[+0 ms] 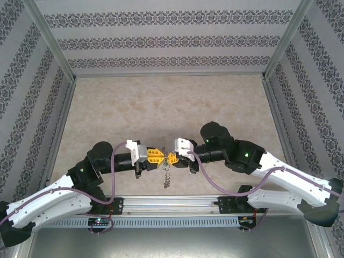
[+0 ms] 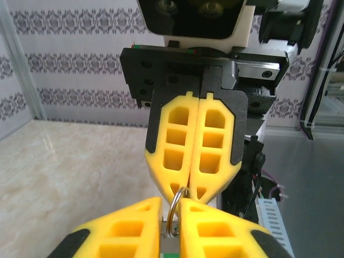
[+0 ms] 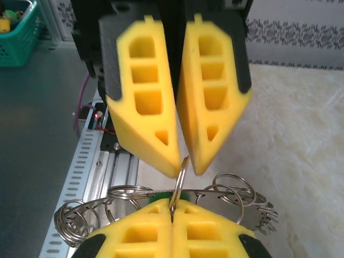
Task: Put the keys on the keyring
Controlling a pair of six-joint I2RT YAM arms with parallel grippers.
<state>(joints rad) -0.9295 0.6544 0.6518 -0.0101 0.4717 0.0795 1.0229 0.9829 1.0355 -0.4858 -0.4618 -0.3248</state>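
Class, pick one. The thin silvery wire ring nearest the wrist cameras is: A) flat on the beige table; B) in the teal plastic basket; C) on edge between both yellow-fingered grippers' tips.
C: the wire ring stands on edge, pinched by the shut right gripper, its other end between the left gripper's tips.

fingers [image 2: 209, 140]: I see yellow, black backing
keyring [image 3: 257, 214]: I see silvery loops
table [image 1: 172, 107]: beige marbling
walls [image 1: 172, 40]: pale grey, dark ornamental bands
basket [image 3: 21, 32]: teal
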